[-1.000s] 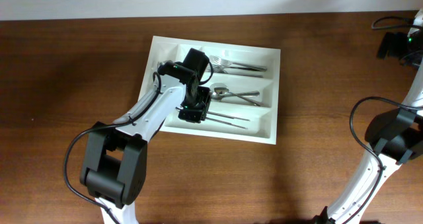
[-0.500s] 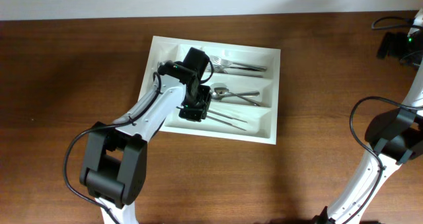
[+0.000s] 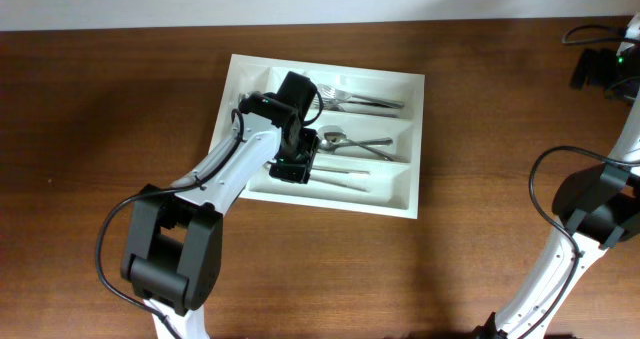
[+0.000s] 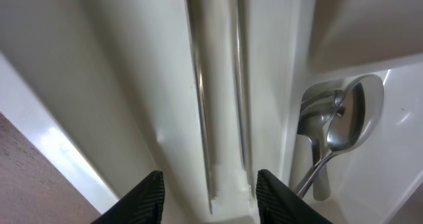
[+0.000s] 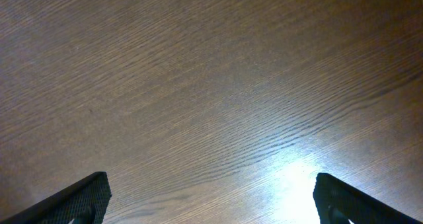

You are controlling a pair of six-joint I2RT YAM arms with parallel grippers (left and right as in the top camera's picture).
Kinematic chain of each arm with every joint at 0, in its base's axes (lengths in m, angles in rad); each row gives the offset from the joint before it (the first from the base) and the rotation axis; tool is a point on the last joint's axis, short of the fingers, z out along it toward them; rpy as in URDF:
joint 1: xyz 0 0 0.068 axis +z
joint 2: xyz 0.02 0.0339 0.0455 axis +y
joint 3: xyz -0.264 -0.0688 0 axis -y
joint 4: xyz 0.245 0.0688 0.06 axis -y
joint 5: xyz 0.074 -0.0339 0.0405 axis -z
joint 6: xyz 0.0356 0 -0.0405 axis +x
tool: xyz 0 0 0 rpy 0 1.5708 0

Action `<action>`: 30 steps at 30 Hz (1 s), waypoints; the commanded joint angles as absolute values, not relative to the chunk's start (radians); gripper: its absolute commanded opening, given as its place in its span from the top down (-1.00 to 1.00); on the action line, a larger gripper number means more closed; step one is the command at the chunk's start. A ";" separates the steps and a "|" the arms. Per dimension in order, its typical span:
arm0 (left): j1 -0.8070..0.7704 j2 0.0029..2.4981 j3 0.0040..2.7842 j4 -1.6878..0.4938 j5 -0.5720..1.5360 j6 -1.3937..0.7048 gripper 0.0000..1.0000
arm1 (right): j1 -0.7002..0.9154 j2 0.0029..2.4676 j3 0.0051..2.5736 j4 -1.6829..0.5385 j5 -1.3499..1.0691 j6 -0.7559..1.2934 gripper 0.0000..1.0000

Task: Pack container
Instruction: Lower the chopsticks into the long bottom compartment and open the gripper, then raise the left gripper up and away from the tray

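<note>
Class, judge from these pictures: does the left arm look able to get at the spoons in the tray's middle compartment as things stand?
Probably yes. The left claw hangs open over the neighbouring compartment of the container, right beside the spoons. Nothing covers them, and only a low divider lies between.

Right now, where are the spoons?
Overhead view: the spoons lie in the middle long compartment of the container, between the forks above and two slim utensils below, just image-right of the left claw.
</note>
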State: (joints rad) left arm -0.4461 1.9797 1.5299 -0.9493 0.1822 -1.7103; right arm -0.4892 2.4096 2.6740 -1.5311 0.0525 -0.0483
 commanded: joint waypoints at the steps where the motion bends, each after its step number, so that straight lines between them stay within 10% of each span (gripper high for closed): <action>1: -0.451 1.982 1.539 -0.949 0.167 -1.716 0.00 | -0.485 2.415 2.670 -1.528 0.057 -0.040 -0.97; 5: -0.451 1.982 1.539 -0.896 0.167 -1.715 -0.03 | -0.485 2.415 2.670 -1.528 0.057 -0.040 -0.97; 12: -0.427 1.980 1.559 -0.587 0.155 -1.459 -0.99 | -0.485 2.415 2.670 -1.528 0.057 -0.040 -0.97; 30: -0.393 1.979 1.909 -0.556 -0.210 0.260 -0.98 | -0.485 2.415 2.670 -1.528 0.057 -0.040 -0.97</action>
